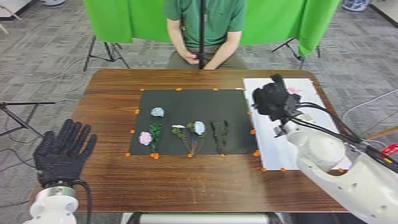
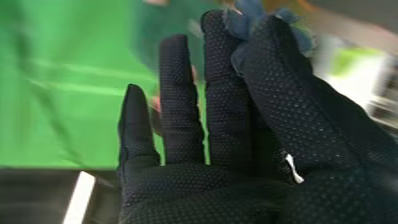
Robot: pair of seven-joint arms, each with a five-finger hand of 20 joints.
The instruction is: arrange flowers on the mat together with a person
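on the brown desk (image 1: pixel 169 187) the dark mat (image 1: pixel 178 100) lies in the middle, with orange tabs (image 1: pixel 155 156) along its edges, and the white sheet (image 1: pixel 277 155) lies at three o'clock from it. a pale blue flower (image 1: pixel 157 112) rests towards the mat's ten o'clock; a pink flower (image 1: pixel 145 138) sits towards eight, just beside a leafy green stem (image 1: pixel 155 137). around the middle are a small white flower (image 1: pixel 179 127) and a larger pale flower (image 1: pixel 198 128), both on stems, with more greenery (image 1: pixel 220 136) towards four. the right hand (image 1: pixel 273 99) is over the sheet's eleven o'clock part, near another pink bloom (image 1: pixel 295 91); in the wrist view its thumb and a finger pinch a blue flower (image 2: pixel 239 22), the other fingers straight. the left hand (image 1: pixel 60 162) is at the desk's eight o'clock side, fingers straight and slightly spread.
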